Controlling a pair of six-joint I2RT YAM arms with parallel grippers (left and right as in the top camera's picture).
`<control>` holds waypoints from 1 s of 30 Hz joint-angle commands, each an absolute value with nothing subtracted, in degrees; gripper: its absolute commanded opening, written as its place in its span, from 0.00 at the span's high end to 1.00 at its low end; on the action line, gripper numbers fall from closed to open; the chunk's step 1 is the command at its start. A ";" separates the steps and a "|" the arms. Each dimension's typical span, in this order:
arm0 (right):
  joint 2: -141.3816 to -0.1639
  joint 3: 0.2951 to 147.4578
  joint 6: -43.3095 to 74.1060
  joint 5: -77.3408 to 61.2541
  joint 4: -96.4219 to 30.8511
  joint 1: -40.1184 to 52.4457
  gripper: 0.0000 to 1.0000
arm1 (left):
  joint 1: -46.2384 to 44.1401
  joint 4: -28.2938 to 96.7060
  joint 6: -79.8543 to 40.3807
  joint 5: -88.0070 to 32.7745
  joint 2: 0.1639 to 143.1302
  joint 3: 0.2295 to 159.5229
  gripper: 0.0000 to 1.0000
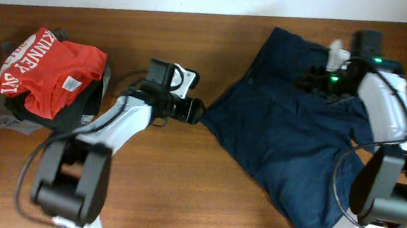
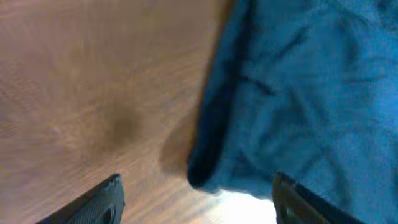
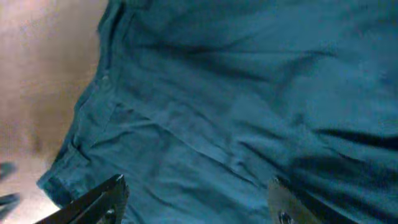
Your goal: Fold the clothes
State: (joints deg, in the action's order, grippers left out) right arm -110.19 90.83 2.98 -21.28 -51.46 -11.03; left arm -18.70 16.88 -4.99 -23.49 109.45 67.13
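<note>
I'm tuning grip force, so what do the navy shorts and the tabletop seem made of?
The navy shorts look like soft matte woven cloth, perhaps cotton: creases and stitched seams show. The table looks like wood or wood-look laminate, smooth: brown grain streaks show.

Navy shorts [image 1: 290, 136] are matt woven cloth, creased; table [image 1: 183, 179] is smooth brown wood grain with a slight sheen; red shirt [image 1: 52, 71] is soft matt cloth; arm links [image 1: 131, 116] are glossy white plastic.
</note>
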 commanded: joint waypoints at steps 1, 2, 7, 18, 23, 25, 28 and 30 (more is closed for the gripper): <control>-108.90 91.42 3.92 -25.47 -52.07 -14.72 0.24 | -18.76 14.50 -14.59 -23.18 113.49 67.68 0.24; -108.90 91.42 3.95 -25.26 -52.03 -15.73 0.24 | -18.83 14.26 -15.66 -23.42 114.41 67.68 0.24; -109.06 91.42 4.01 -25.04 -50.81 -18.92 0.23 | -20.51 12.73 -17.32 -33.28 117.67 67.66 0.38; -109.12 91.39 4.01 -15.81 -49.01 -21.10 0.21 | -19.16 20.69 -17.37 -29.39 116.88 68.01 1.00; -109.73 91.18 10.83 -13.21 -48.93 -21.12 0.74 | -11.88 33.93 -16.58 -21.71 113.19 69.01 0.99; -110.48 91.11 11.27 -13.21 -49.87 -20.97 0.71 | -9.50 36.86 -14.52 -18.74 111.85 69.01 0.99; -112.77 89.97 10.87 -13.23 -50.15 -19.99 0.43 | -6.87 39.16 -11.97 -18.59 110.80 69.01 0.99; -114.28 89.19 8.29 -12.99 -49.82 -19.27 0.40 | -6.46 40.03 -11.90 -17.89 110.76 69.01 0.99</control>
State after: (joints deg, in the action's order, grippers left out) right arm -111.02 90.78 9.43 -14.33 -49.95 -20.36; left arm -6.96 38.94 -14.46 -22.52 112.25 69.21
